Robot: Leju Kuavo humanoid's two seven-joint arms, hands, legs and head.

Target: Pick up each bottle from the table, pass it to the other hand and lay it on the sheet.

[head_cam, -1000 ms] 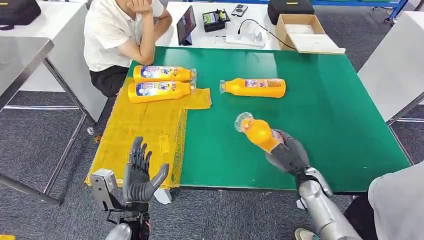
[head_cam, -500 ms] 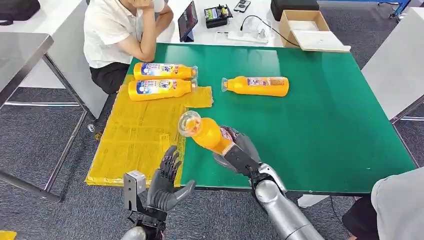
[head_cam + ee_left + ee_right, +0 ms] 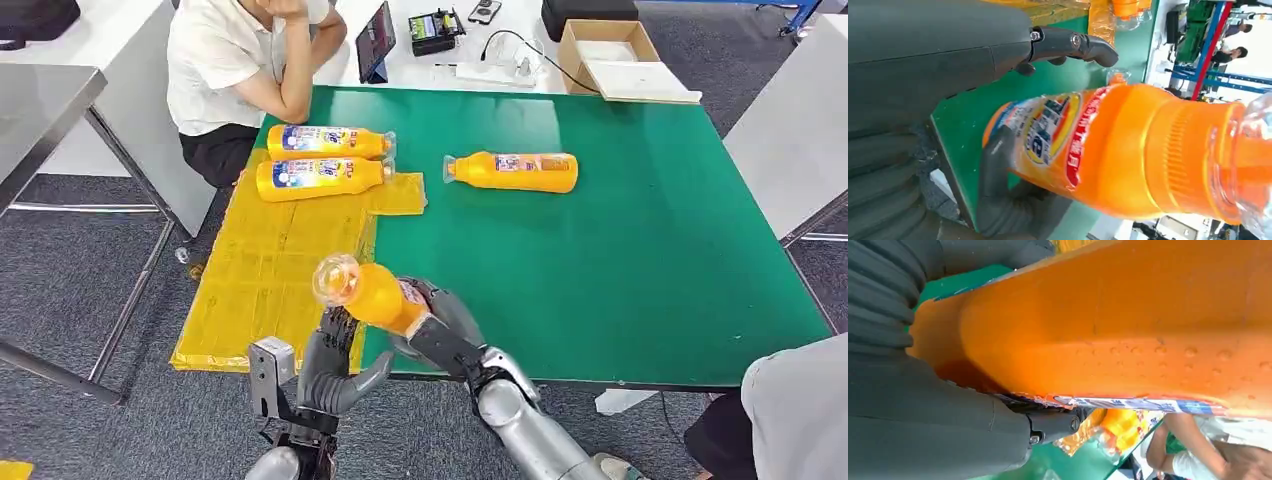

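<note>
Handover in progress: right hand (image 3: 440, 318) grips the orange detergent bottle (image 3: 372, 290), its cap end reaching the open, empty left hand (image 3: 330, 365); next, left must clasp it.

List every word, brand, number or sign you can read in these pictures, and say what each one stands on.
None can be read as text.
Held bottle, in the right hand: blue and yellow label with large characters and a red band of print, too blurred and turned to read.
Two bottles on the yellow sheet, far one and near one: blue labels, too small.
Bottle on the green table: label too small.
</note>
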